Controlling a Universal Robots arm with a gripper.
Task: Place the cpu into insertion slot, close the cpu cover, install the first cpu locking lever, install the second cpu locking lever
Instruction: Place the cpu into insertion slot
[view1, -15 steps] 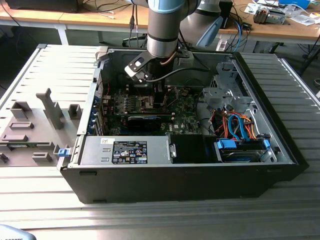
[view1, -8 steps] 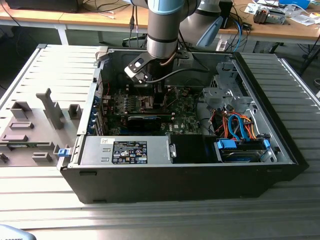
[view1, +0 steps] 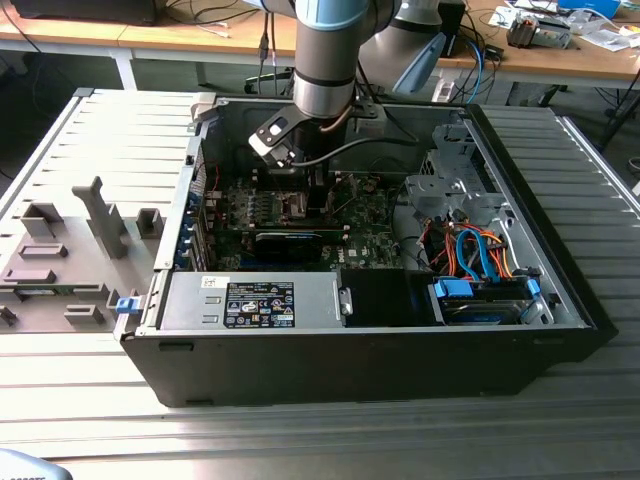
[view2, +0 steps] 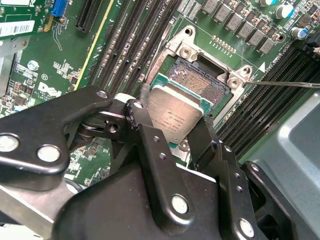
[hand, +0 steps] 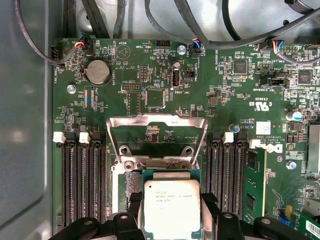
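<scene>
Exterior view: the arm (view1: 325, 60) is reaching down from the upper middle of the frame into the open computer case (view1: 350, 370). The case is lying on a grey slatted table (view1: 100, 420). The gripper (view1: 300, 190) is hanging low over the green motherboard (view1: 370, 215), toward the exterior view's left half of the case.

Second wrist view: the black fingers (view2: 137, 117) are clamping the cpu (view2: 175, 117) by two opposite edges, the jaws drawn in tight on it. Its silvery face is pointing at the camera. The cpu is sitting over one part of the insertion slot (view2: 200, 80), and the rest of the slot's pin field is showing uncovered past the chip's edge. It cannot be told whether the chip is touching the slot or hanging just above it. A thin metal rod (view2: 285, 84) is running away from one corner of the slot's metal rim.

First wrist view: the cpu cover (hand: 150, 120) is standing open, raised off the slot, and board components are showing through its window. The cpu is lying between the fingers just beside the cover's nearer edge. Long black memory slots (hand: 82, 185) are flanking the socket on both sides. A round coin battery (hand: 97, 71) is sitting well apart from the socket on the board.
</scene>
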